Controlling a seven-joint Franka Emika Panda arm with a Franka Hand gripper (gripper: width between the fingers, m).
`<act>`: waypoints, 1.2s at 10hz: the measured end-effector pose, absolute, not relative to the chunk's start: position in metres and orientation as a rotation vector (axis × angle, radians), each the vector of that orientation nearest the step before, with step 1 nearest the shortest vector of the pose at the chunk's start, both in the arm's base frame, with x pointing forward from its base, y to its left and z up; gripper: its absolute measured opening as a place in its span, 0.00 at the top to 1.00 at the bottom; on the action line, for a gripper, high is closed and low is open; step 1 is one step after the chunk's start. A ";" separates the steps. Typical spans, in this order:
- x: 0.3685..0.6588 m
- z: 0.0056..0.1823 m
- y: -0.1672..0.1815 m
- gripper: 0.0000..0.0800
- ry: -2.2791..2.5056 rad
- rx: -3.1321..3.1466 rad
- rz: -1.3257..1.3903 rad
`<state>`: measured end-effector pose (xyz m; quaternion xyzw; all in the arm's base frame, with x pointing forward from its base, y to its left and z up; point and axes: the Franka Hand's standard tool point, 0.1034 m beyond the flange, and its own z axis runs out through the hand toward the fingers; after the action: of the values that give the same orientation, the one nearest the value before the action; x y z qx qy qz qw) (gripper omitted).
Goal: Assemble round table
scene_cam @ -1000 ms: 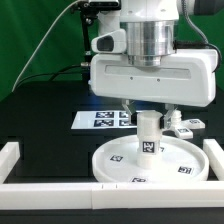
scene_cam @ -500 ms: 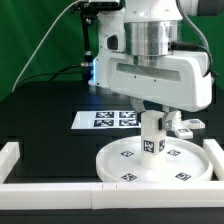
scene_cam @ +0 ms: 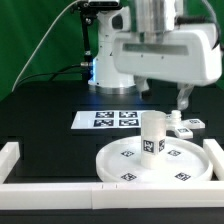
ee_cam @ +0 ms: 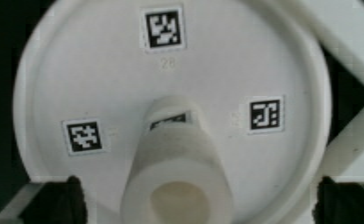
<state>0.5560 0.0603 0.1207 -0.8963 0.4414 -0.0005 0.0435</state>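
The white disc lies flat just behind the near rail, with black-and-white square tags ringing its top. A short tagged leg stands upright on its centre hub. The gripper hangs above the leg with its jaws spread wide, holding nothing.

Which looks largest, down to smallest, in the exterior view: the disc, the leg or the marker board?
1. disc
2-3. marker board and leg look about alike; the board lies farther back, so no ranking.
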 end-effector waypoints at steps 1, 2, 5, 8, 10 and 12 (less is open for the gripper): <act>0.556 0.116 0.057 0.19 1.358 -2.744 -0.002; 0.556 0.114 0.056 0.19 1.358 -2.747 0.000; 0.550 0.115 0.065 0.19 1.304 -2.787 0.004; 0.530 0.124 0.102 0.19 1.074 -2.937 0.034; 0.526 0.122 0.109 0.19 1.052 -2.946 0.038; 0.526 0.122 0.108 0.19 1.019 -2.959 0.038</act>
<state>0.5258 0.1077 0.1219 -0.9455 0.3255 0.0120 0.0060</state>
